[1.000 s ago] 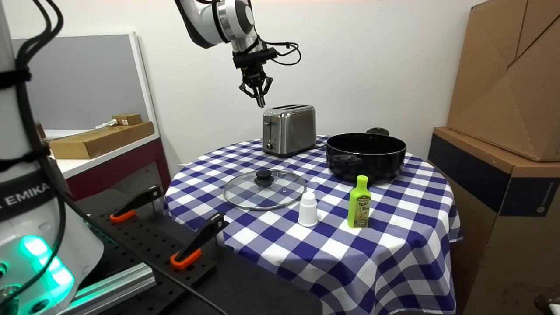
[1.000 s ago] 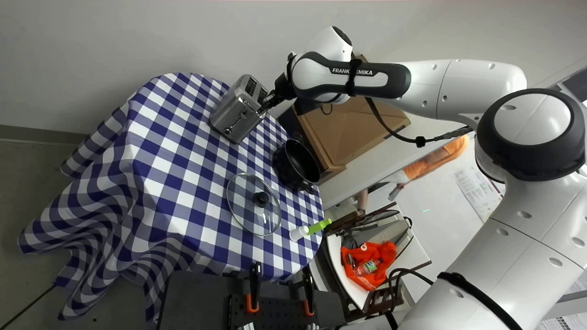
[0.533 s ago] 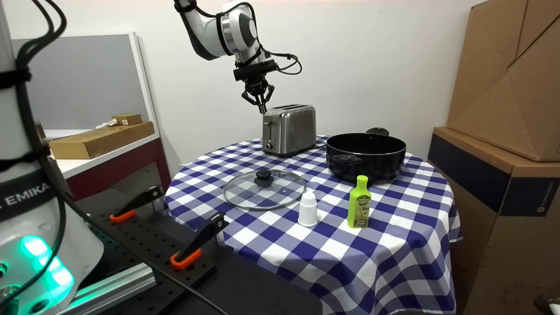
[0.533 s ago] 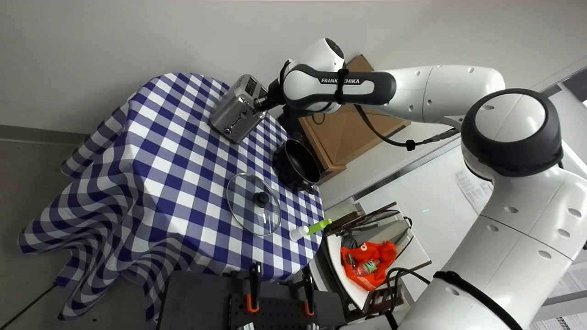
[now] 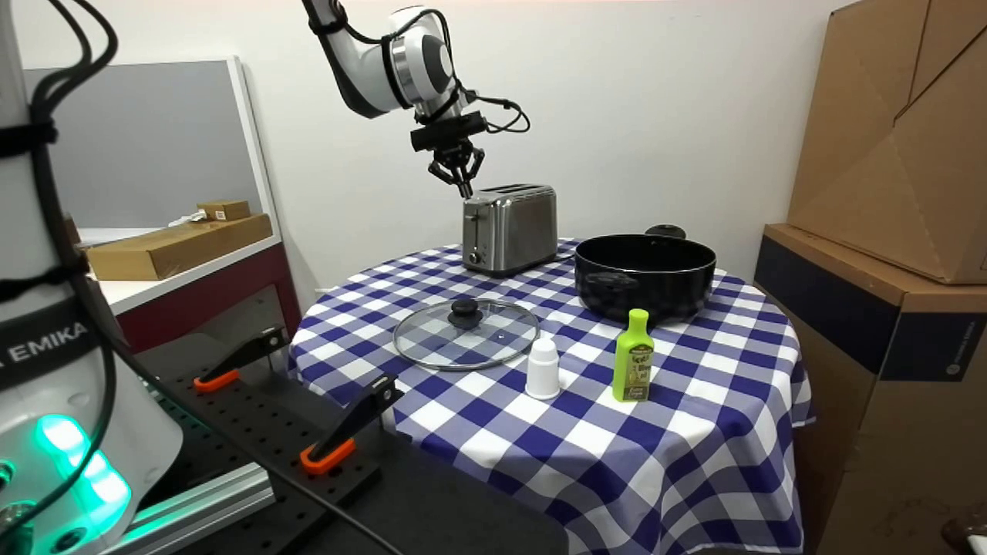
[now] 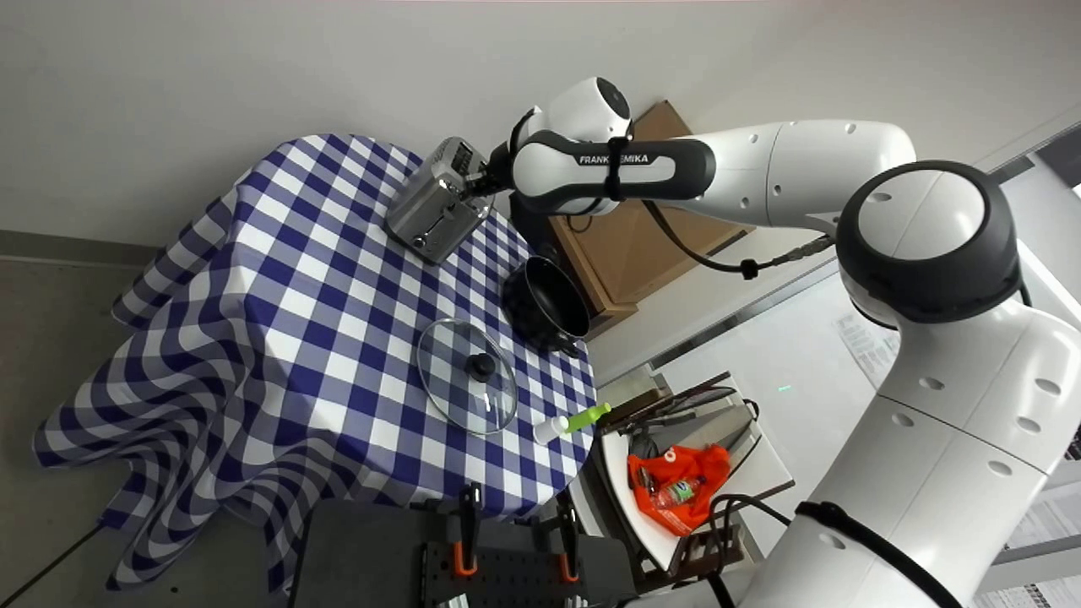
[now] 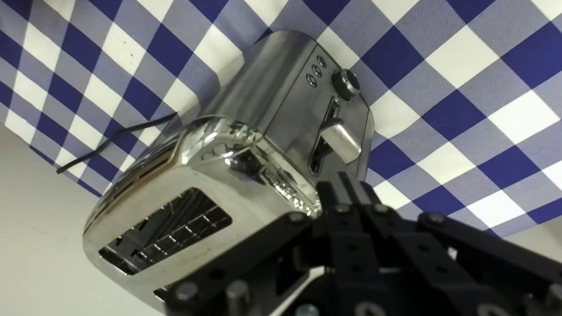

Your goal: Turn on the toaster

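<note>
The silver toaster stands at the back of the checked table. It also shows in an exterior view and fills the left half of the wrist view. In the wrist view its front has a slotted lever, a round knob and several small buttons. The lever is at the upper end of its slot, nearest the toaster's top. My gripper is shut and empty, fingers together. Its tips point down at the toaster's front top edge, just above the lever, apart from the lever. Contact with the edge cannot be told.
A black pot stands beside the toaster. A glass lid, a white bottle and a green bottle are nearer the front. A power cord runs behind the toaster. Cardboard boxes stand beside the table.
My gripper has come down and closer to the toaster, from above its front top corner to about the height of its top edge. The fingers stay shut. The toaster has not moved.
</note>
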